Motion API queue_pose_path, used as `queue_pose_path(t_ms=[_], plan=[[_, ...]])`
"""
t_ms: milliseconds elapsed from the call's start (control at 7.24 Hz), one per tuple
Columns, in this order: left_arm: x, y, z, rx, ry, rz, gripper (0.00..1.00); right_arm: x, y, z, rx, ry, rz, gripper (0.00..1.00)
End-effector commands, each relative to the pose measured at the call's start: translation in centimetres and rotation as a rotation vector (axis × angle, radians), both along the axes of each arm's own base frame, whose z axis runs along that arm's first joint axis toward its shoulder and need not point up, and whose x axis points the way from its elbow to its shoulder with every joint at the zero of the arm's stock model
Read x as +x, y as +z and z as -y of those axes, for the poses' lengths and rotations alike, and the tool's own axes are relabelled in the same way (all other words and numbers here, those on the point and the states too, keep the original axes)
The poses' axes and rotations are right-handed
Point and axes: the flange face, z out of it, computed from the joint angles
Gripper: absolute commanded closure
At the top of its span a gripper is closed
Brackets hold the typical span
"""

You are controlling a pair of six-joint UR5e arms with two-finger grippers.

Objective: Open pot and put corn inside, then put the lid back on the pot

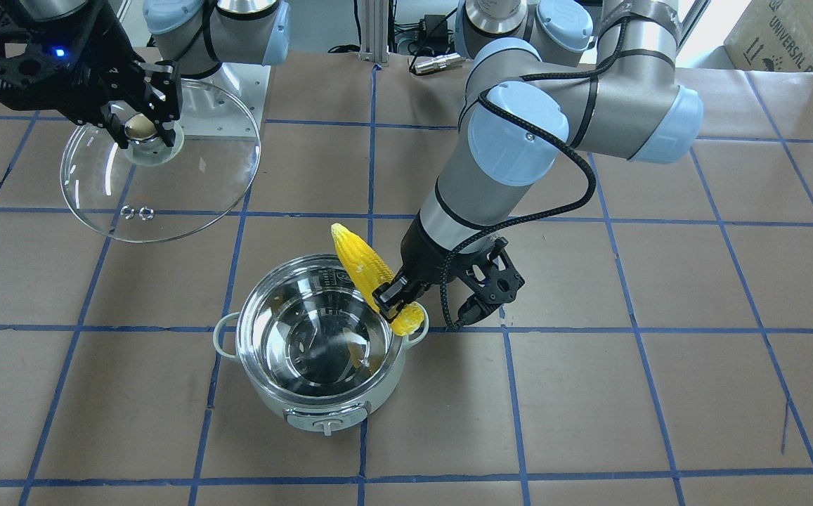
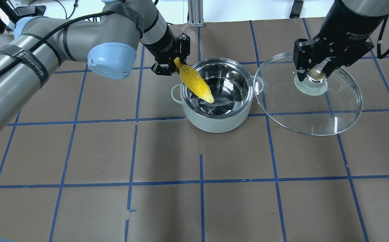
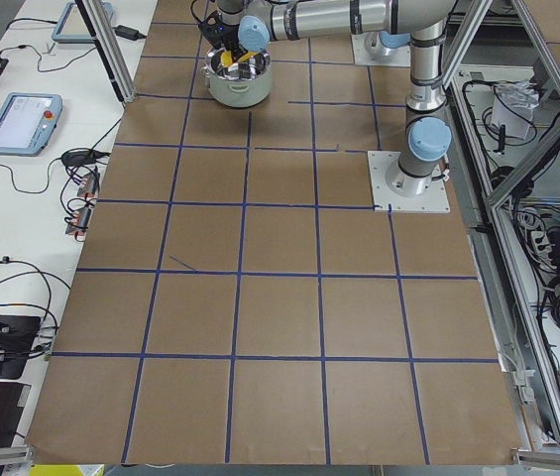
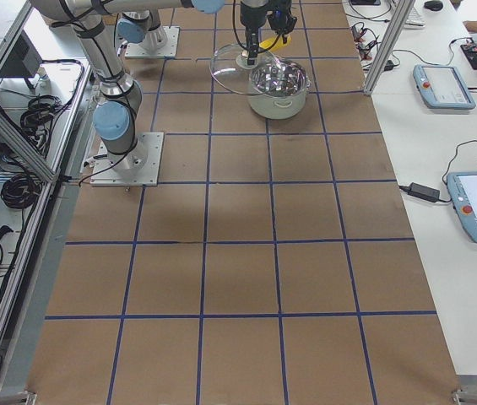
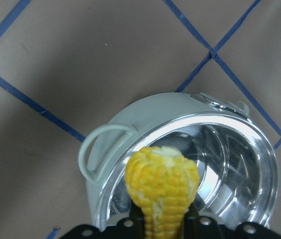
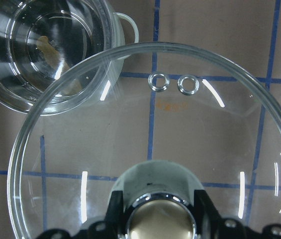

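**Corn poised over the open pot**

The left jaws clamp the corn (image 2: 194, 80) by one end, and its free end slants over the rim of the pot (image 2: 214, 122) on the counter (image 2: 201, 208). The right jaws grip the knob (image 2: 316, 74) of the lid (image 2: 315, 114), held just beside the pot.

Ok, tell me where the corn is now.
In the overhead view, the corn is gripped in the left tool, slanting above the pot's left rim, not yet inside.
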Motion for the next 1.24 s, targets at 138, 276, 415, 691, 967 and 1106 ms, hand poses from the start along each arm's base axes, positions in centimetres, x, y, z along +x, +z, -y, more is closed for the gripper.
queue_pose_path(t_ms=[138, 276, 415, 691, 967, 1106], plan=[[-1.3, -2.1, 0.4, 0.016, -0.004, -0.004, 0.00, 0.0, -1.0, -0.3, -0.047, 0.002, -0.012, 0.76], [-1.5, -2.1, 0.3, 0.020, -0.002, -0.015, 0.00, -0.2, -0.9, -0.3, -0.052, 0.005, -0.026, 0.76], [-1.0, -2.0, 0.4, 0.017, -0.007, -0.018, 0.00, -0.4, -0.5, 0.0, -0.091, 0.002, -0.047, 0.76], [3.1, -1.7, 0.8, -0.043, -0.217, 0.030, 0.00, -0.2, -0.4, 0.0, -0.108, 0.001, -0.046, 0.76], [12.0, 0.3, 1.6, -0.080, -0.401, 0.069, 0.00, 0.9, -0.8, 0.3, -0.125, 0.006, -0.040, 0.76], [15.7, 1.2, 1.1, -0.097, -0.447, 0.114, 0.00, 1.7, -1.7, 1.0, -0.141, -0.028, -0.029, 0.76]])
